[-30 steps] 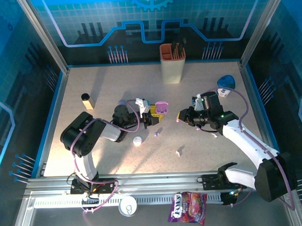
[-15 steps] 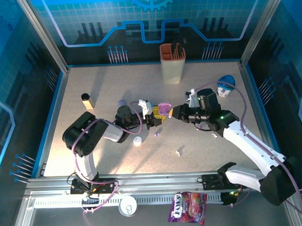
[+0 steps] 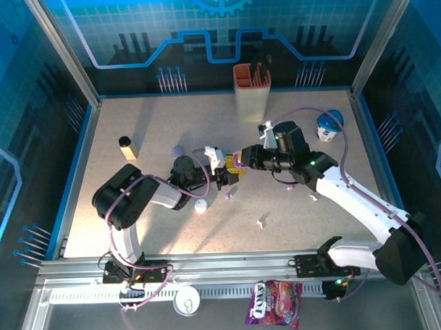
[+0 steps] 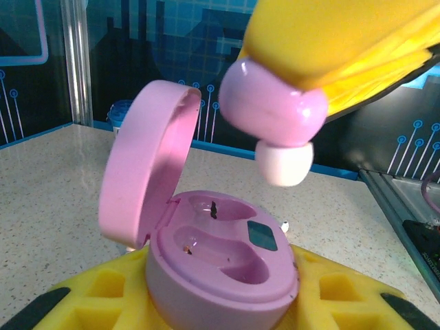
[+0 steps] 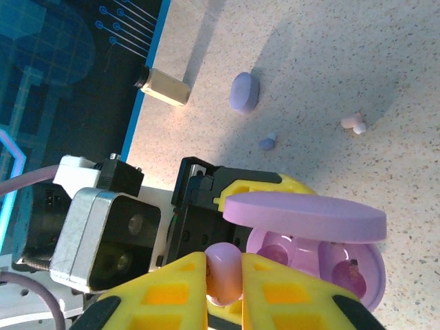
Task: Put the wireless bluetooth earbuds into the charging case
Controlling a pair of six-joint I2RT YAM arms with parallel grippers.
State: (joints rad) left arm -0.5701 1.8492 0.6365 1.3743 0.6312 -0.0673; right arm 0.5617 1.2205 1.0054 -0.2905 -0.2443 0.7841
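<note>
Pink earbud (image 4: 271, 110) now hangs just above the open charging case (image 4: 220, 254), pinched in your right end effector (image 5: 224, 269), which has swung across from the right. Your left end effector (image 3: 222, 176) clamps the case; both sockets sit empty, so insertion comes next.

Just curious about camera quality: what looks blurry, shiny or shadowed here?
Left wrist view: the pink earbud and the yellow fingers pinching it, close to the lens, look slightly soft; the charging case has glossy highlights. Right wrist view: a broad shadow crosses the table. Top external view: soft shadows under the arms.
</note>
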